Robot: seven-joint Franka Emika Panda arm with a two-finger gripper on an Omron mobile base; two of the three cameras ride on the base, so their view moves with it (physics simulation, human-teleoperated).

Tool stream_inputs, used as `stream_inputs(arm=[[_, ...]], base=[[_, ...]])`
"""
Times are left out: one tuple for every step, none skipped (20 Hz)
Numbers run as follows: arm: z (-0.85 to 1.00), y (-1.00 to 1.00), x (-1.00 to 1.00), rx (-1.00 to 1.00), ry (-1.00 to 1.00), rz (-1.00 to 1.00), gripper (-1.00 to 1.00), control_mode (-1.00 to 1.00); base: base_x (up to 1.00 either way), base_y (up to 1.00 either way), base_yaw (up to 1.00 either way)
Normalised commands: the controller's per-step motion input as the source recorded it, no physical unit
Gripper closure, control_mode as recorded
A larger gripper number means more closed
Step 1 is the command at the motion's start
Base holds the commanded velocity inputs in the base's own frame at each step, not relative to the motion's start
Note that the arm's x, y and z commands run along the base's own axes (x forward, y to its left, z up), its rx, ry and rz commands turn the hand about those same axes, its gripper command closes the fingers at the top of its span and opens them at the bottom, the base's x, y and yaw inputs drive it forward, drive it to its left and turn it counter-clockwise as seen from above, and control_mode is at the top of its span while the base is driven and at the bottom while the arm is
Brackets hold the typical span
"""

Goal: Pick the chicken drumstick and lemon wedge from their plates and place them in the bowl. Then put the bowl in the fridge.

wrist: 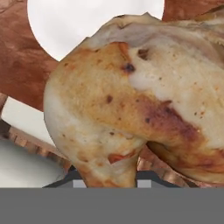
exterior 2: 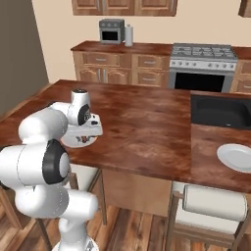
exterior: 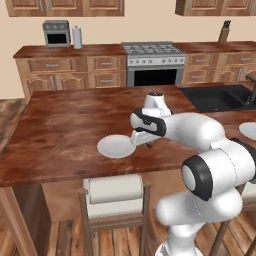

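The chicken drumstick (wrist: 131, 100), golden-brown and lumpy, looms close in the hand view between the dark fingertips (wrist: 72, 177). My gripper (exterior: 144, 143) is shut on it, just off the right rim of a white plate (exterior: 112, 146) on the wooden island. That plate (wrist: 87, 22) lies bare behind the drumstick. In the right base view the gripper (exterior 2: 87, 138) hangs low over the same plate (exterior 2: 73, 143). A second white plate (exterior 2: 238, 157) rests near the island's right end. The lemon wedge, the bowl and the fridge are out of view.
A black sink (exterior: 220, 97) is set into the island's far right. A stove (exterior: 152, 50) and a microwave (exterior: 56, 33) stand along the back counter. Stools with white cushions (exterior: 115, 192) (exterior 2: 211, 201) sit against the island's near edge.
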Motion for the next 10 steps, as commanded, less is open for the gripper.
stream_inputs(arm=[[0.0,0.0,0.0,0.0,0.0,0.0,1.0,1.0],[0.0,0.0,0.0,0.0,0.0,0.0,1.0,1.0],[0.0,0.0,0.0,0.0,0.0,0.0,1.0,1.0],[0.0,0.0,0.0,0.0,0.0,0.0,1.0,1.0],[0.0,0.0,0.0,0.0,0.0,0.0,1.0,1.0],[0.0,0.0,0.0,0.0,0.0,0.0,1.0,1.0],[0.0,0.0,0.0,0.0,0.0,0.0,1.0,1.0],[0.0,0.0,0.0,0.0,0.0,0.0,1.0,1.0],[0.0,0.0,0.0,0.0,0.0,0.0,1.0,1.0],[0.0,0.0,0.0,0.0,0.0,0.0,1.0,1.0]], base=[[-0.43,-0.42,-0.07],[-0.38,-0.43,-0.1],[-0.24,-0.48,-0.15],[-0.15,-0.52,-0.18],[-0.04,-0.63,-0.15],[-0.01,-0.66,-0.14],[0.0,-0.64,-0.19],[0.0,-0.65,-0.23],[0.0,-0.65,-0.19],[0.0,-0.67,-0.16]])
